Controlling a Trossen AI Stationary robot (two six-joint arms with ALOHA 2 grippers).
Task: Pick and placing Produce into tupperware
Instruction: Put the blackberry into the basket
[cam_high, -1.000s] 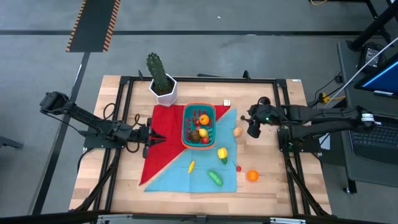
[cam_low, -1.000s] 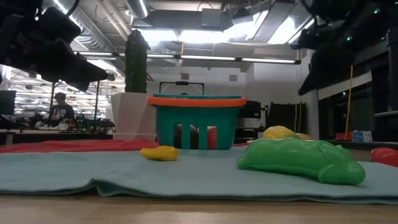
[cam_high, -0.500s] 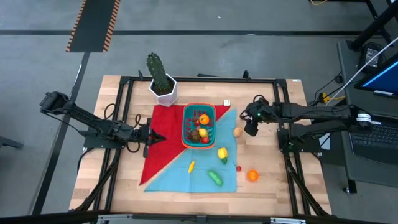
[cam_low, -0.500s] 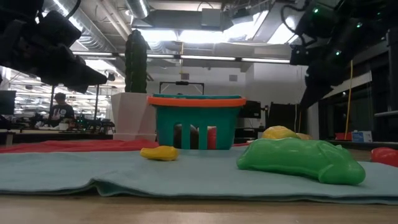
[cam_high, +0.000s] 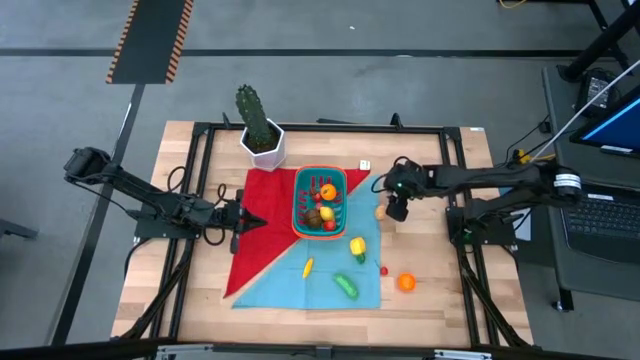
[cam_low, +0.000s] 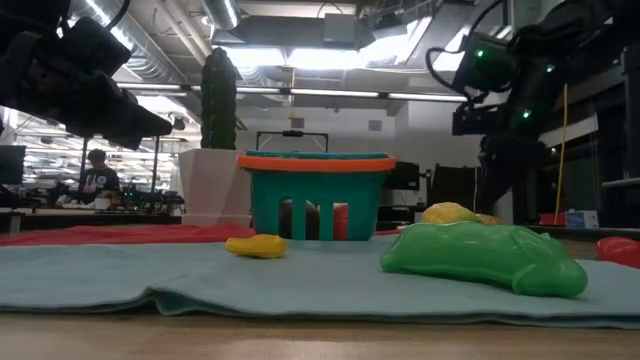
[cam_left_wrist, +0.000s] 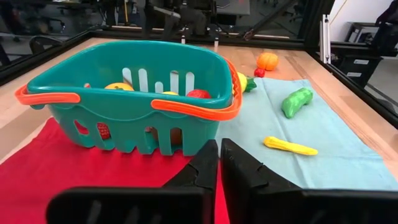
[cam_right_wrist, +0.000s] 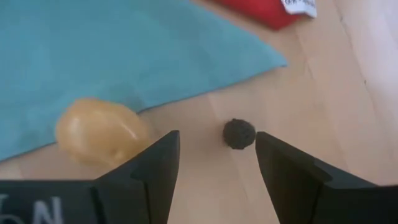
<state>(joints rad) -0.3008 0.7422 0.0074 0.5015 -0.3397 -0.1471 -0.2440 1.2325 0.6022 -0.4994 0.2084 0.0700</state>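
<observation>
One tupperware (cam_high: 320, 203), five produce pieces outside, two arms

A tall green cactus (cam_high: 251, 113) stands upright in a white pot (cam_high: 262, 146) near the far left part of the wooden worktop (cam_high: 160, 290), just beside the far corner of a red cloth (cam_high: 262, 215). A light blue cloth (cam_high: 318, 270) lies against the red one and spreads toward the near edge, both inside a black frame (cam_high: 199, 135) that runs round the worktop. A small dark round knob (cam_right_wrist: 239, 133) sits on the bare wood just off the blue cloth's corner, and far off in the room behind a person (cam_low: 97, 170) sits at a desk.
</observation>
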